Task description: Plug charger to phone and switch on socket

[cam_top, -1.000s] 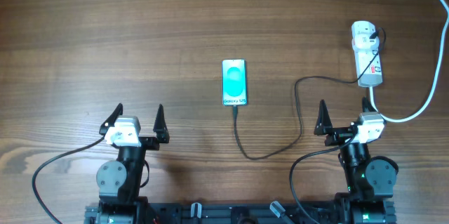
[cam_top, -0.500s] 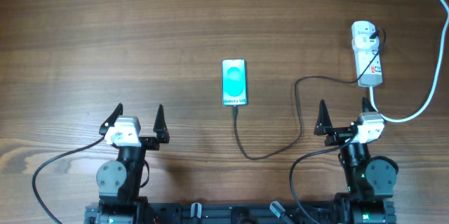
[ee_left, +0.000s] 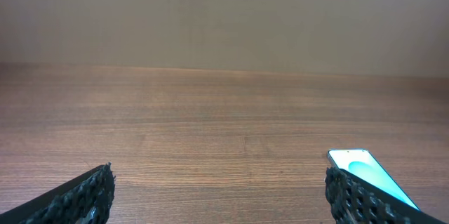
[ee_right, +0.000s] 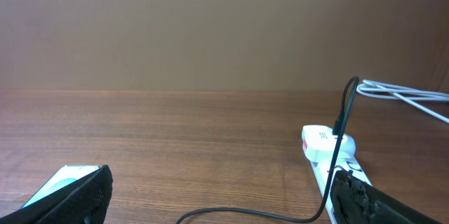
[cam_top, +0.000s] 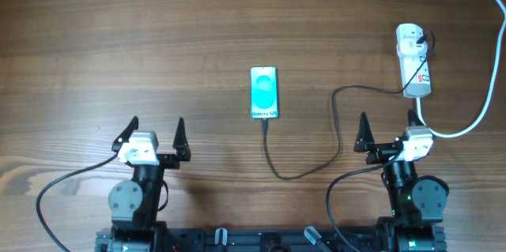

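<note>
The phone (cam_top: 264,92), with a cyan screen, lies flat at mid-table. It also shows in the left wrist view (ee_left: 366,171) and the right wrist view (ee_right: 59,181). The charger's thin black cable (cam_top: 278,174) runs from the phone's near edge in a loop to a white adapter on the socket (cam_top: 413,71), a white power strip with a red marking at the right. The socket and cable also show in the right wrist view (ee_right: 324,145) (ee_right: 339,129). My left gripper (cam_top: 155,131) (ee_left: 217,197) is open and empty, left of and nearer than the phone. My right gripper (cam_top: 387,129) (ee_right: 221,197) is open and empty, just in front of the socket.
A thicker white cord (cam_top: 474,122) runs from the socket's near end out to the right and up past the table's far right corner. It also shows in the right wrist view (ee_right: 403,95). The table (cam_top: 118,39) is brown wood.
</note>
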Action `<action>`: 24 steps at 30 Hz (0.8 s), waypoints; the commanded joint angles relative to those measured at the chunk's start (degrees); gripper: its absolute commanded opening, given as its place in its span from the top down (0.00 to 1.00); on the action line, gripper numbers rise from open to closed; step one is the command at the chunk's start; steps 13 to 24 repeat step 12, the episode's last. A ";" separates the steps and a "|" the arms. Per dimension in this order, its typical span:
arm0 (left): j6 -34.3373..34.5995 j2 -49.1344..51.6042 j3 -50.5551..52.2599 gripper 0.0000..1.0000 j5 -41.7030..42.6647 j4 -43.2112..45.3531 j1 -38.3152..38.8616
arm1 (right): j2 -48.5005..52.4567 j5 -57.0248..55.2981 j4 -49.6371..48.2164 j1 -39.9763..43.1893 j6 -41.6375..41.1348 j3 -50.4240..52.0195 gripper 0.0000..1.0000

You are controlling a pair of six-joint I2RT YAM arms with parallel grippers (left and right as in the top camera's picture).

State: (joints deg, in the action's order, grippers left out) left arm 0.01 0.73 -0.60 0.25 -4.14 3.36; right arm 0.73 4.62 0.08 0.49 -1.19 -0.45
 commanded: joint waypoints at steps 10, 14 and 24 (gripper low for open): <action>-1.09 -0.57 0.28 0.00 -0.31 -0.17 -0.37 | -0.52 -0.35 -0.13 0.24 0.61 0.13 0.00; -1.11 -0.57 0.28 0.00 -0.33 -0.17 -0.37 | -0.52 -0.35 -0.15 0.24 0.61 0.13 0.00; -1.11 -0.57 0.28 0.00 -0.33 -0.17 -0.37 | -0.52 -0.35 -0.15 0.24 0.61 0.13 0.00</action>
